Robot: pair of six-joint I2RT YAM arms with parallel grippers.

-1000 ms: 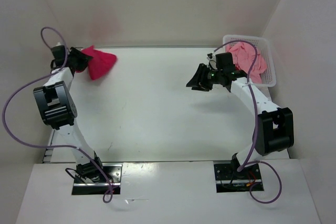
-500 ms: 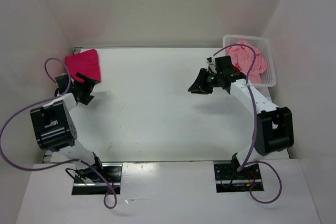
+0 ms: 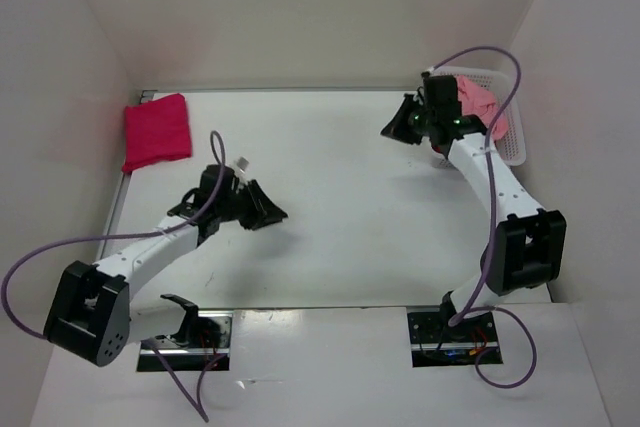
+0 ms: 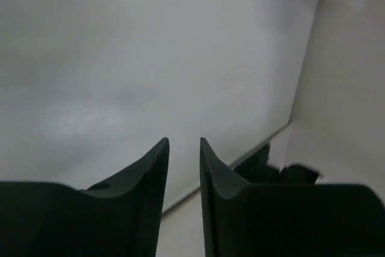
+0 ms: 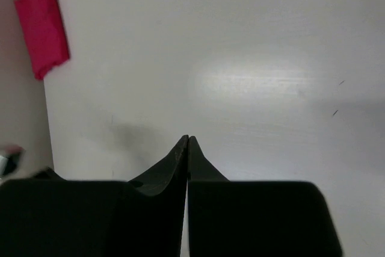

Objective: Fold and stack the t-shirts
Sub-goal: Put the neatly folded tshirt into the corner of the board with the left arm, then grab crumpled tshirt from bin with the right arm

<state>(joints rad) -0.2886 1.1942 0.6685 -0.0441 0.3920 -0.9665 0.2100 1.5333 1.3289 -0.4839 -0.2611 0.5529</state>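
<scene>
A bright magenta-red t-shirt (image 3: 157,132) lies folded flat at the far left of the table, and it also shows at the upper left of the right wrist view (image 5: 42,28). A light salmon pink t-shirt (image 3: 478,100) is bunched inside the white basket (image 3: 512,142) at the far right. My left gripper (image 3: 275,215) hovers over the table's left middle, well away from the magenta shirt. Its jaws (image 4: 183,144) stand a narrow gap apart with nothing between them. My right gripper (image 3: 392,131) sits just left of the basket, shut (image 5: 187,139) on nothing.
White walls close in the table on the left, back and right. The basket stands against the right wall. A purple cable (image 3: 480,52) loops above the right arm.
The left arm let go of the magenta shirt at the far left and swung to the table's left middle, its jaws narrowing. The right arm moved back toward the basket and shut its jaws.
</scene>
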